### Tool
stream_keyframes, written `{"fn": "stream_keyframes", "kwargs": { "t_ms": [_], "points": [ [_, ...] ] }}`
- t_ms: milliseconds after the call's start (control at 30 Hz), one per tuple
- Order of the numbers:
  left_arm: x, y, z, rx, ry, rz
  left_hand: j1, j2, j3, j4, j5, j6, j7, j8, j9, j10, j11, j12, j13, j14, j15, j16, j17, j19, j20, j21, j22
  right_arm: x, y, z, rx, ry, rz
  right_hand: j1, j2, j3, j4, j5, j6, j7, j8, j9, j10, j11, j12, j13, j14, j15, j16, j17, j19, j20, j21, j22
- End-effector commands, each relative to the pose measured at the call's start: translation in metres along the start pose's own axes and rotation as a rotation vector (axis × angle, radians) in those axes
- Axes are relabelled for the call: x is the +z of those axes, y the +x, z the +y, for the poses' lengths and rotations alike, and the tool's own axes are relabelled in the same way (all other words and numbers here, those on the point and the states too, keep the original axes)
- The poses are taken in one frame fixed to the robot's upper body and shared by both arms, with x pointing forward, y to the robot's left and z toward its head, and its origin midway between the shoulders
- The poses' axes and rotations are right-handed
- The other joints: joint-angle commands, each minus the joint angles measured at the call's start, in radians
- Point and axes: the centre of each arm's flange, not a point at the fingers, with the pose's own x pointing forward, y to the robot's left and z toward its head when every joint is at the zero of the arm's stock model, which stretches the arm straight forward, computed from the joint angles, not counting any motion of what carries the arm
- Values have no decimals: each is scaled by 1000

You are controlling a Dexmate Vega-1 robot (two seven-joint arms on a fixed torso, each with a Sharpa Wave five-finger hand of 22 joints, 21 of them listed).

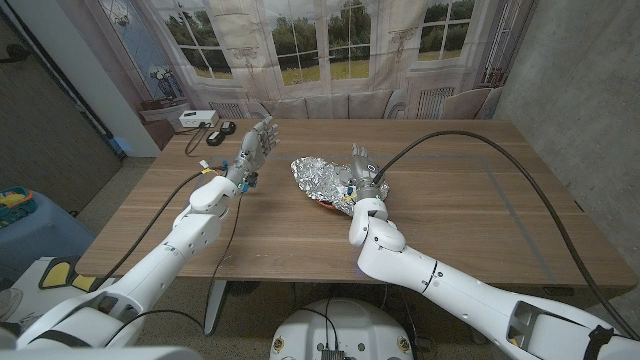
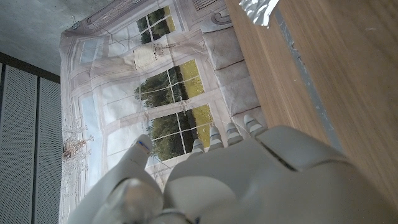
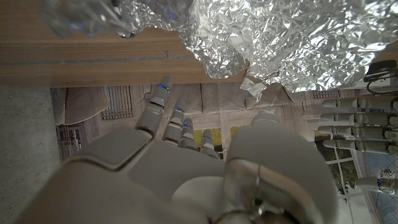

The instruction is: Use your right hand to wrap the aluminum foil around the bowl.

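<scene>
Item: foil (image 1: 322, 178), crumpled silver sheet mounded over the bowl (image 1: 332, 204), centre of the table (image 1: 470, 200). Only a sliver of red rim shows at the mound's 7 o'clock edge.

Item: my right hand (image 1: 364, 178), at the foil's 3 o'clock side, touching or just beside it; fingers (image 3: 163, 102) extended and apart, gripping nothing that I can see.

Item: my left hand (image 1: 252, 152), raised at the foil's 9 o'clock, well apart from it, fingers spread, holding nothing.

Item: white box (image 1: 197, 118) and small dark object at the table's far-left corner.

Risks, as I judge them: the near edge of the sheet looks loose, so pressing from one side could push the bowl sideways rather than tuck the foil; thin foil may tear or spring back if pinched hard.

Writing: none legible on any item.
</scene>
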Motion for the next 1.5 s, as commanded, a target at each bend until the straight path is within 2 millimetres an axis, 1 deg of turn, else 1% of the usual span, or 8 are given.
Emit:
{"fn": "stream_keyframes", "kwargs": {
  "t_ms": [33, 367, 633, 900, 967, 1100, 1267, 1500],
  "points": [
    [2, -4, 0, 2, -1, -8, 2, -7, 1, -7, 5, -1, -2, 3, 0, -5, -2, -1, 3, -9, -1, 0, 3, -5, 3, 0, 2, -4, 7, -19, -5, 137, -101, 6, -3, -2, -11, -3, 13, -2, 8, 3, 6, -3, 0, 1, -5, 4, -6, -2, -13, 0, -4, -1],
    [4, -7, -1, -3, -1, -13, 1, -8, 0, -8, 4, -1, -3, 3, 0, -3, 0, -1, 3, -9, -2, 1, 3, -4, 2, 0, 2, -14, 12, -31, -3, 218, -139, 2, -5, -1, -15, -3, 47, 1, 13, 3, 28, -9, 1, 1, -9, 8, -9, -8, -24, 0, -7, -1],
    [6, -10, -1, -7, -6, -20, 0, -8, -1, -9, 4, -2, -3, 3, 0, 0, 1, 0, 3, -8, -1, 1, 3, -4, 3, 0, 2, -22, 15, -43, 1, 276, -180, 3, -6, 1, -20, -2, 53, 1, 9, 2, 47, -16, 4, 1, -15, 3, -12, -12, -33, 0, -10, -1],
    [9, -16, 0, -10, 0, -27, -2, -9, -2, -9, 4, -13, -14, -2, -1, -2, 2, -2, 3, -12, 0, 0, 4, -5, 3, 0, 2, -29, 24, -55, 17, 377, -214, 0, -6, 2, -22, -2, 64, -2, 8, 2, 51, -17, 1, 1, -22, 3, -15, -15, -44, 0, -12, -1],
    [9, -18, 0, -10, 2, -27, -2, -9, -3, -10, 4, -14, -17, -2, -1, -5, 4, -3, 3, -12, 0, 0, 4, -6, 3, -1, 2, -31, 26, -56, 19, 400, -216, -1, -6, 2, -22, -2, 67, -3, 8, 2, 54, -18, 1, 1, -20, 5, -14, -16, -44, 0, -12, -1],
    [10, -21, 2, -9, 3, -26, -3, -10, -3, -11, 4, -18, -27, -3, -1, -15, -2, -8, 2, -17, -1, -2, 4, -7, 2, -1, 2, -35, 30, -58, 26, 443, -225, -4, -6, 2, -22, -2, 78, -3, 9, 2, 63, -19, 3, 1, -15, 8, -12, -17, -45, -1, -11, -1],
    [10, -25, 4, -10, 3, -26, -3, -10, -4, -12, 5, -27, -35, -6, -2, -25, -2, -13, 0, -23, -1, -4, 3, -8, 2, -2, 2, -37, 35, -60, 22, 469, -235, -8, -7, 1, -22, -2, 88, -2, 10, 2, 73, -19, 4, 1, -10, 8, -10, -18, -46, -1, -10, 0],
    [13, -31, 7, -11, 4, -31, -2, -11, -5, -14, 5, -31, -38, -7, -3, -31, -1, -17, -2, -30, -1, -7, 3, -10, 0, -3, 2, -40, 45, -64, 46, 548, -257, -12, -5, 3, -23, -2, 107, -5, 12, 2, 86, -18, 4, 1, 1, 5, -5, -20, -46, -1, -9, 0]
  ]
}}
